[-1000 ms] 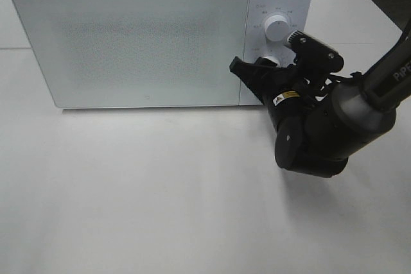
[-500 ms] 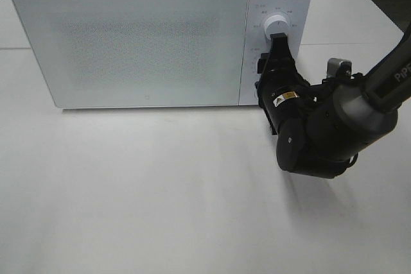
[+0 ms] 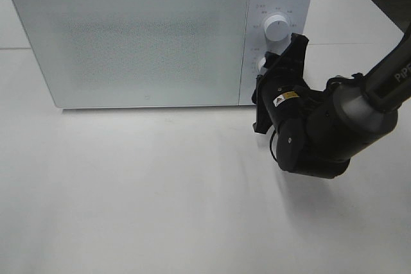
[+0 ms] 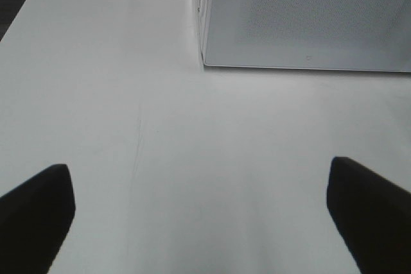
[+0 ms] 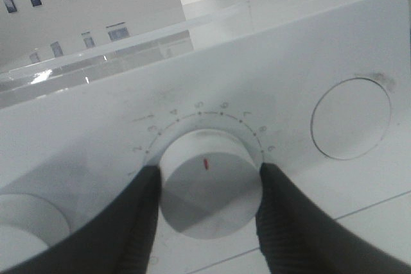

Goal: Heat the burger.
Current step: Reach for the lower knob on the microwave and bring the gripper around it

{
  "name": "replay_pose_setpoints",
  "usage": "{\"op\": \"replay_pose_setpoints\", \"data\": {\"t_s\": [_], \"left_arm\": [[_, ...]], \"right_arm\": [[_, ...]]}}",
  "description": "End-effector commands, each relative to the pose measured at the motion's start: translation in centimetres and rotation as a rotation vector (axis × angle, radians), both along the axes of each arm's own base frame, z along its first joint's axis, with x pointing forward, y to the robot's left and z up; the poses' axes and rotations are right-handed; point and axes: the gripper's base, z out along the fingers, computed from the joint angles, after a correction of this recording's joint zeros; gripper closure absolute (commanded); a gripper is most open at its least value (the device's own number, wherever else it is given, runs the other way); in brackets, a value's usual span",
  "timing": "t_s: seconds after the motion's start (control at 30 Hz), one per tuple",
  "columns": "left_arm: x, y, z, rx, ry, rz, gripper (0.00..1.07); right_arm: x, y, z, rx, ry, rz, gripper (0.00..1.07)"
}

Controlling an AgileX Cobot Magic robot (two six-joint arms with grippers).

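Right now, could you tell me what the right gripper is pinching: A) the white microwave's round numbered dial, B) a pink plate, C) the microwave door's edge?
A: the black fingers of the right gripper press both sides of the white round dial with the red mark.

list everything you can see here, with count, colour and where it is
microwave: 1, white, at the back of the table, door shut
upper knob: 1, white, on the microwave's right panel, untouched
lower knob: 1, white with a red mark, below the upper knob, between the right hand's fingers
round button: 1, white, on the panel beside the lower knob
table: 2 tops butted together, white, under everything
burger: none in view
left hand: 1, black, open, over the table facing the microwave
right hand: 1, black, shut on the lower knob
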Motion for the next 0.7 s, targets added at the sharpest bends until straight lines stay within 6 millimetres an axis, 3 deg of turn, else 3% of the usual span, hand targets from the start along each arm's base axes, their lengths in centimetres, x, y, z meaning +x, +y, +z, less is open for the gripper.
{"op": "replay_pose_setpoints", "data": {"t_s": [0.03,0.43,0.6,0.7], "left_arm": [[-0.3,0.0,0.0,-0.003,-0.027,-0.003,0.06],[-0.3,0.0,0.0,-0.003,-0.027,-0.003,0.06],[-0.3,0.0,0.0,-0.003,-0.027,-0.003,0.06],[-0.3,0.0,0.0,-0.003,-0.027,-0.003,0.06]], "right_arm": [[1.0,1.8,2.5,-0.014,-0.189,0.145,1.07],[1.0,1.3,2.6,-0.053,-0.204,0.091,1.01],[1.1,0.6,2.5,-0.097,-0.195,0.011,0.87],[1.1,0.4,2.5,-0.095,-0.191,-0.004,0.84]]}}
